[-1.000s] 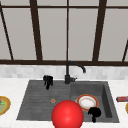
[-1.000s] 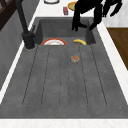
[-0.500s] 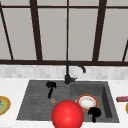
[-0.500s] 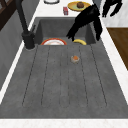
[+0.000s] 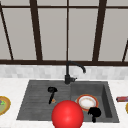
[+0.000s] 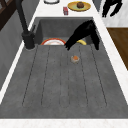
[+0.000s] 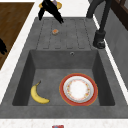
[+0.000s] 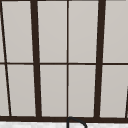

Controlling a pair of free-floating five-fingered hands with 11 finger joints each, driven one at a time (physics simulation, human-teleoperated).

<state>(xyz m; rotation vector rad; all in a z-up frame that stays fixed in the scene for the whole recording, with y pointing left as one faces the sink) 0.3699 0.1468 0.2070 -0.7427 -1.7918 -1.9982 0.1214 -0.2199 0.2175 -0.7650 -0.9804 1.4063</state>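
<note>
Left hand: the black left hand [image 5: 52, 92] is seen over the grey ribbed drainboard [image 6: 62, 82], fingers loosely spread and pointed down, nothing gripped.
Nearest thing: a small round orange item [image 6: 75, 58] lies on the drainboard just below the fingertips [image 6: 68, 47], apart from them.
Right hand: the right hand [image 5: 94, 113] is held up in front of the counter; its finger state cannot be told.
Basin: a red-rimmed white plate [image 7: 78, 89] and a yellow banana [image 7: 37, 94] lie inside.

The ribbed drainboard [image 6: 62, 82] lies open around a small orange piece [image 6: 75, 58]; the faucet [image 6: 25, 27] bounds its back edge.
</note>
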